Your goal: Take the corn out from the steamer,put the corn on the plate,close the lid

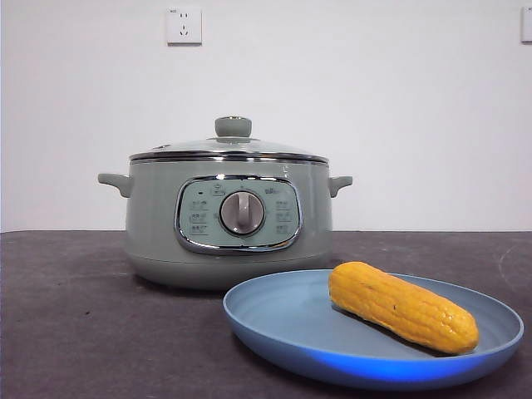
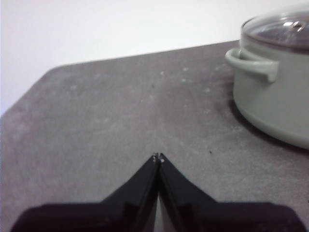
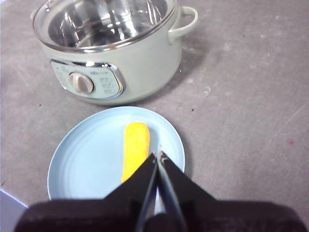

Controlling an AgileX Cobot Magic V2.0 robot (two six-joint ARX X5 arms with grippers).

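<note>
The yellow-orange corn cob (image 1: 402, 306) lies lengthwise on the wide, shallow, light-blue plate (image 1: 274, 320), its tapered end toward the plate's rim and its body well inside the raised edge, a resting place from which it is unlikely to roll off. The plate stands on the dark grey table (image 1: 75, 324) just in front of the round sage-green electric steamer (image 1: 158, 216), close enough to keep the transfer from pot to plate short. The domed glass lid with chrome rim and green knob (image 1: 233, 127) sits level on the steamer, so the pot appears closed and the task looks essentially complete.

The right gripper (image 3: 159, 155) hovers above the near side of the plate, its two black jaws pressed together at the tips and holding nothing; it does not touch the plate. The left gripper (image 2: 158, 156) hangs over bare table beside the steamer's side handle (image 2: 251, 63), jaws likewise closed and empty.
</note>
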